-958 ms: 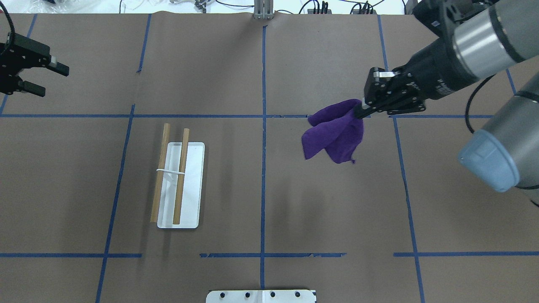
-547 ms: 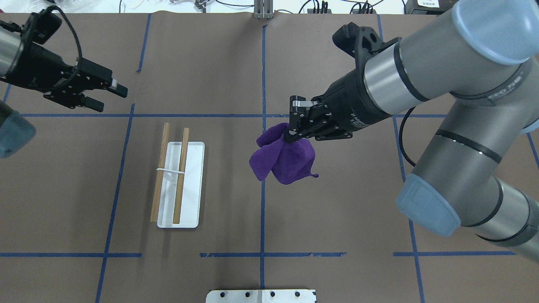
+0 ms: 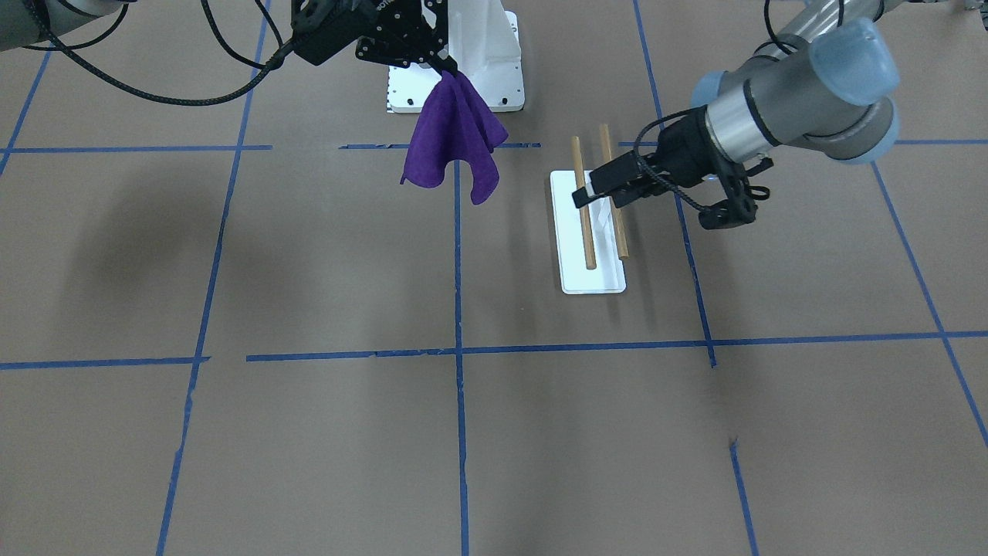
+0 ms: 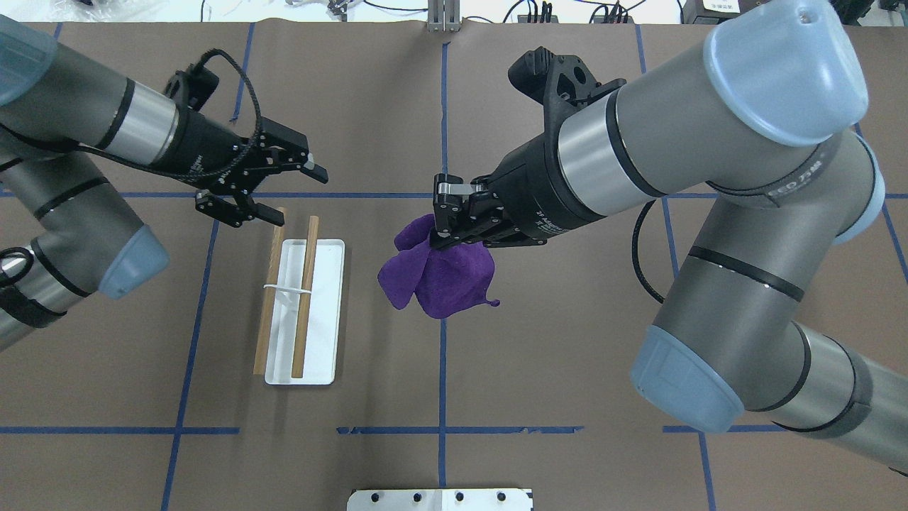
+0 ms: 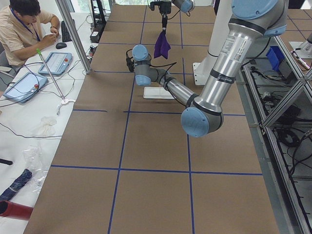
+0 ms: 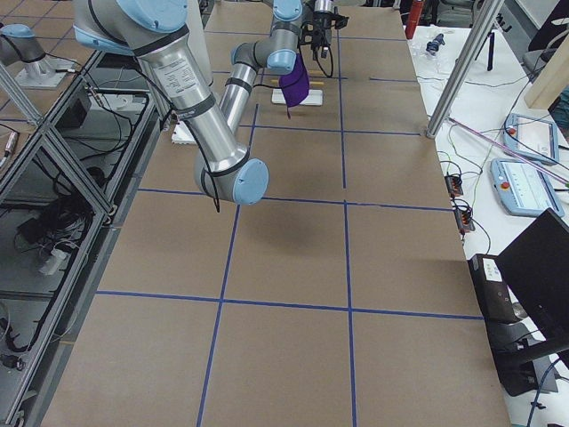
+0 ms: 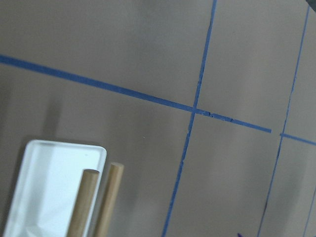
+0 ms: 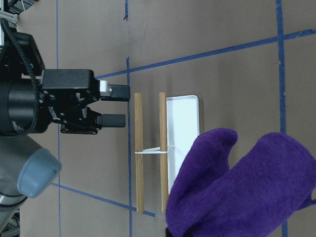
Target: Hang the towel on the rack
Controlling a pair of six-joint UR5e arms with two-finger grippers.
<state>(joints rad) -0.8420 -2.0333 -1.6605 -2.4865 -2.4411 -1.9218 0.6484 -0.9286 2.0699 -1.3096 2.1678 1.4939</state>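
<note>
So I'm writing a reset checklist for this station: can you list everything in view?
towel: 1, deep purple, hanging in the air from the right gripper
rack: 1, white base, two light-brown dowels, on the table
pedestal: 1, white metal, table edge nearest the robot
table: 1, brown cover, blue tape grid
person: 1, tan shirt, seated at side desk
tablets: 2, pale blue, on that desk
left gripper: 1, black, open, by the rack's far end
right gripper: 1, black, shut on the towel
</note>
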